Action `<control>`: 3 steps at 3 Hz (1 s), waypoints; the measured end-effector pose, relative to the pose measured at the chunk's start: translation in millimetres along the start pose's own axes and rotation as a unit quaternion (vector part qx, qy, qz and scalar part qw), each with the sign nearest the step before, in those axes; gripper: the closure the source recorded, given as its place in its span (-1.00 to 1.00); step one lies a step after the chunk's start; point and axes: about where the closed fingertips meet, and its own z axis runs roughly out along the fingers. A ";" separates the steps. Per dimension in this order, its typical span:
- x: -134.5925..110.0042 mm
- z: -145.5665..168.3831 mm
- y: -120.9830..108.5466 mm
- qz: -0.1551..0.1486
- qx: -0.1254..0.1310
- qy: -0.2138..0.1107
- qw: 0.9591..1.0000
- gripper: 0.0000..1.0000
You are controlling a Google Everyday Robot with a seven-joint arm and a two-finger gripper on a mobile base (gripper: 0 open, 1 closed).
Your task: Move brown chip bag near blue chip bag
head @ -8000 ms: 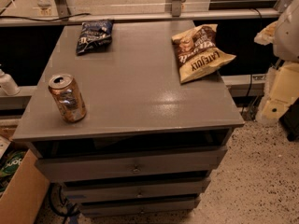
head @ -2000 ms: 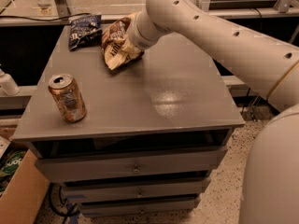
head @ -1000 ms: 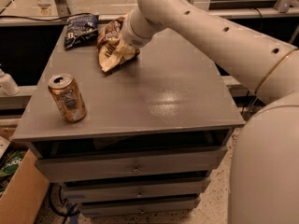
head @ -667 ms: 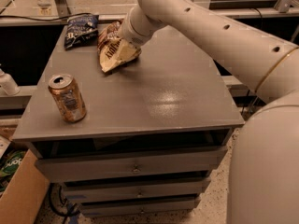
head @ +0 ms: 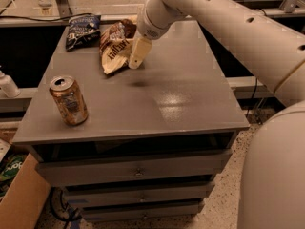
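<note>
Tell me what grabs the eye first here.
The big white robot arm sweeps in from the right, its gripper at the right edge of the brown chip bag at the back of the grey cabinet top. The blue chip bag lies just left of that bag, and a copper drink can stands alone near the front left corner.

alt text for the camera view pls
The robot's gripper sits at the right edge of the brown chip bag, which lies beside the blue chip bag at the back of a grey drawer cabinet. A copper drink can stands front left.
</note>
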 end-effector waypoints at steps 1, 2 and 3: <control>27.4 -30.9 -3.0 0.033 -0.012 0.004 0.999 -1.00; 66.7 -65.7 -6.5 0.062 -0.018 0.016 0.998 -1.00; 110.6 -101.6 -6.7 0.094 -0.027 0.021 0.995 -1.00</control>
